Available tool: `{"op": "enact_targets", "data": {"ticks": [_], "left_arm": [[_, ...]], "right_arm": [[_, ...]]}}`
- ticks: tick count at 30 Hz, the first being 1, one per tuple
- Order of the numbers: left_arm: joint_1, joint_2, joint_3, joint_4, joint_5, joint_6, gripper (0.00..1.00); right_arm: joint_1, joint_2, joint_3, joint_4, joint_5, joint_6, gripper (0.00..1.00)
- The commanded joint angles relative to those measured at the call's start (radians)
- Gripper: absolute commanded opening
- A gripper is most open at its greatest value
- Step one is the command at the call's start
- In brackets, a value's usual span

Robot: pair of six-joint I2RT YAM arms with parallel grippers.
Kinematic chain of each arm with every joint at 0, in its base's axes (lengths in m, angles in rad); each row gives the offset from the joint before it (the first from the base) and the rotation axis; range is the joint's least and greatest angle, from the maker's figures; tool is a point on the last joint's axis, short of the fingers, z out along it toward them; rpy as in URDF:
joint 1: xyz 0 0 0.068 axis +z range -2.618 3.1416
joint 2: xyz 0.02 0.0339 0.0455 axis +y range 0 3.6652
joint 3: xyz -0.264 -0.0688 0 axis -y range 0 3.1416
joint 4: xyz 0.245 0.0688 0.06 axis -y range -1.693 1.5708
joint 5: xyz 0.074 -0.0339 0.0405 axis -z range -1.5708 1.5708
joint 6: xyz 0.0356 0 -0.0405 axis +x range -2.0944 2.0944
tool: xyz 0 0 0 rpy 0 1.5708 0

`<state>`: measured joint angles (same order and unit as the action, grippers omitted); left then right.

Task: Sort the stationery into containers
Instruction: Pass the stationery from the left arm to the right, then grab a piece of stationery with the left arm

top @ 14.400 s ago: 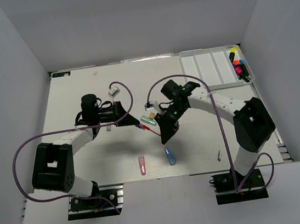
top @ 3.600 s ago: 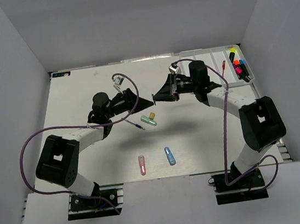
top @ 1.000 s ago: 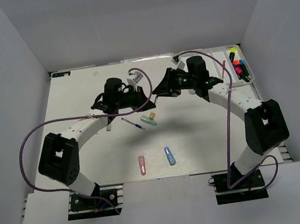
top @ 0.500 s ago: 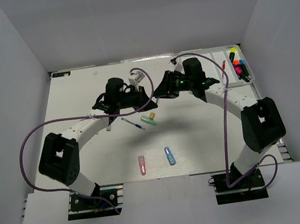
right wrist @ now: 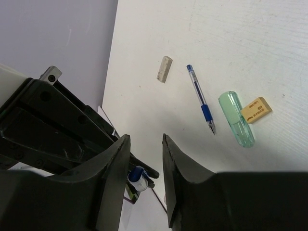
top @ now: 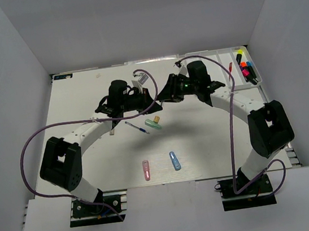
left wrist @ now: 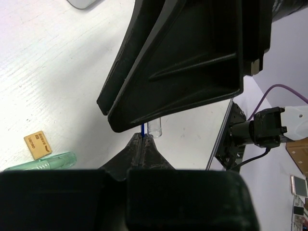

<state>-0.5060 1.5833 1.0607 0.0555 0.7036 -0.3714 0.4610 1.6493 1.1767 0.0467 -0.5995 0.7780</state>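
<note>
- Two grippers meet tip to tip above the middle of the table (top: 79, 102), well left of the white tray (top: 238, 76).
- The left gripper (left wrist: 143, 139) is clenched on a thin blue pen (left wrist: 143, 129), its fingers pressed together with only the pen's shaft showing between them.
- The held pen's end, with a clear cap, pokes out beyond the left fingertips and lies in the gap of the right gripper (right wrist: 145, 139).
- The right gripper's jaws stand apart, wider than the pen. The pen end sits close to one finger (right wrist: 115, 173) and no squeeze on it shows.
- In the top view the left gripper (top: 157, 100) and the right gripper (top: 163, 95) nearly overlap, and the held pen is too small to pick out there.
- Below them on the table lie a loose blue pen (right wrist: 202, 98), a green capsule (right wrist: 236, 120) just beside it, and a tan eraser (right wrist: 256, 109) touching the capsule's side.
- A beige piece (right wrist: 165, 69) lies apart from these, farther toward the left arm.
- A pink capsule (top: 146, 169) and a blue capsule (top: 174, 160) rest near the front edge, well apart from the tray.
- Several highlighters (top: 245, 69) sit in the tray's rightmost compartment.
- A red pen (top: 231, 66) lies one compartment left of them.
</note>
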Motion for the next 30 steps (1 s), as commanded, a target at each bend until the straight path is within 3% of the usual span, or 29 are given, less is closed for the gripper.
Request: {"op": "enact_targets", "data": {"ticks": [1, 4, 6, 13, 14, 15, 16, 19, 22, 24, 27, 30], "left_arm": [[-0.005, 0.004, 0.024, 0.021, -0.013, -0.021, 0.00], [-0.005, 0.004, 0.018, 0.029, -0.009, -0.031, 0.00], [-0.005, 0.004, 0.016, 0.029, -0.009, -0.032, 0.00], [-0.005, -0.002, 0.012, 0.037, -0.012, -0.037, 0.00], [-0.005, -0.003, 0.009, 0.037, -0.013, -0.040, 0.00], [-0.005, -0.006, 0.007, 0.035, -0.016, -0.041, 0.06], [-0.005, -0.008, 0.007, 0.032, -0.016, -0.040, 0.27], [0.007, -0.023, 0.010, 0.001, -0.016, -0.024, 0.69], [0.030, -0.051, 0.024, -0.049, 0.023, 0.044, 0.78], [0.052, -0.069, 0.054, -0.166, 0.054, 0.175, 0.79], [0.075, -0.078, 0.129, -0.333, 0.121, 0.366, 0.76], [0.101, -0.040, 0.238, -0.567, 0.177, 0.670, 0.69]], "right_arm": [[0.007, -0.032, -0.026, 0.033, 0.020, 0.007, 0.40], [0.008, -0.034, -0.032, 0.038, 0.020, 0.012, 0.39], [0.010, -0.034, -0.034, 0.039, 0.021, 0.007, 0.33], [0.008, -0.029, -0.035, 0.044, 0.020, 0.013, 0.00], [0.008, -0.031, -0.038, 0.047, 0.020, 0.017, 0.00], [0.007, -0.031, -0.040, 0.056, 0.017, 0.023, 0.00], [0.007, -0.034, -0.042, 0.059, 0.018, 0.026, 0.00], [-0.005, -0.039, -0.046, 0.059, 0.017, 0.032, 0.00], [-0.041, -0.054, -0.042, 0.027, 0.010, 0.007, 0.00], [-0.076, -0.065, -0.040, 0.004, 0.006, -0.031, 0.00], [-0.146, -0.085, -0.032, -0.045, 0.012, -0.115, 0.00], [-0.222, -0.115, -0.022, -0.125, 0.039, -0.230, 0.00]]}}
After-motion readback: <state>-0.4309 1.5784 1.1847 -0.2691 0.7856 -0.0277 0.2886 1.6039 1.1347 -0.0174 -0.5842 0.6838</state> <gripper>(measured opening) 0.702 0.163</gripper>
